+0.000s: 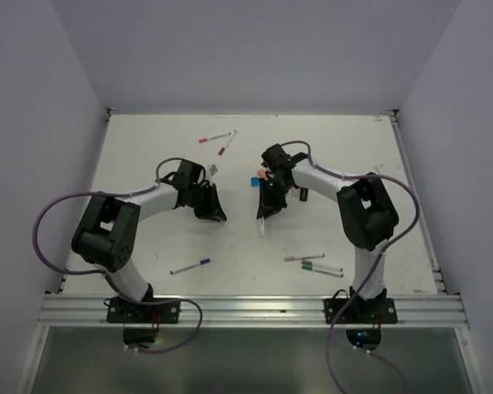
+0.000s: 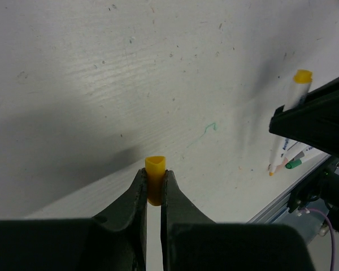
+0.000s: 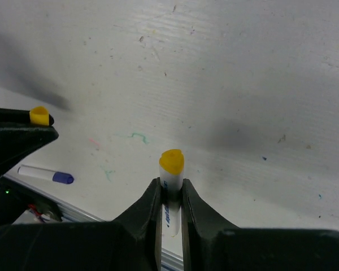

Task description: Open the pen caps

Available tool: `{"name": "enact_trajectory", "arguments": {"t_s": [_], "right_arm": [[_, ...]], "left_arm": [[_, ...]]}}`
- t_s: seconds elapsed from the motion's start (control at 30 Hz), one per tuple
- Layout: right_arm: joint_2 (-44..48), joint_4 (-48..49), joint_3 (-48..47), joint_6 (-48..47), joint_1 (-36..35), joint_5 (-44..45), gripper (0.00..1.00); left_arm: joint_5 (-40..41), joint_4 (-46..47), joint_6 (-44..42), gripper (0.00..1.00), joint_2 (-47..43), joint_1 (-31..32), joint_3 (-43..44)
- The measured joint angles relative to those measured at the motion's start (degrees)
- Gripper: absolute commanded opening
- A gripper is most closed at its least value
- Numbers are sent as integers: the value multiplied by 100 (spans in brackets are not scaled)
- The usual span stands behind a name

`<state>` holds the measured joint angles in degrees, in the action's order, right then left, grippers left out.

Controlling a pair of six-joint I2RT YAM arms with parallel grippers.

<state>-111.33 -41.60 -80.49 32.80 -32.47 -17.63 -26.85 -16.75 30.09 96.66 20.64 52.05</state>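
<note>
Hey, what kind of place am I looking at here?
Probably a robotics lab test cell: a white table boxed in by plain walls, the left arm and right arm bolted to a metal rail at its near edge, and mostly marker pens lying around, like the purple-capped pen.

The table (image 1: pixel 148 238) is white, flecked with dark specks and faint green and pink scribbles. The loose cap (image 2: pixel 155 179) is yellow. The white pen (image 3: pixel 170 176) has a yellow end and blue print. Near left lies a pen (image 1: pixel 185 268) with a purple cap (image 1: pixel 205 262). The far pens (image 1: pixel 215 138) show red. The arms (image 1: pixel 160 197) are black and white, and the cables (image 1: pixel 49 213) are purple.
</note>
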Motion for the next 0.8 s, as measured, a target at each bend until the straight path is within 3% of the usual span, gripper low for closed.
{"name": "enact_trajectory", "arguments": {"t_s": [0.23, 0.5, 0.63, 0.8], "right_arm": [[-549, 50, -92, 22, -127, 72, 0], [-758, 68, -376, 42, -188, 190, 1], [-820, 92, -496, 52, -188, 223, 7], [-907, 57, -608, 52, -188, 236, 17]], "left_arm": [[13, 190, 212, 12, 44, 70, -7], [140, 243, 232, 27, 109, 83, -96], [149, 256, 232, 33, 181, 83, -136], [114, 350, 234, 34, 186, 92, -136]]}}
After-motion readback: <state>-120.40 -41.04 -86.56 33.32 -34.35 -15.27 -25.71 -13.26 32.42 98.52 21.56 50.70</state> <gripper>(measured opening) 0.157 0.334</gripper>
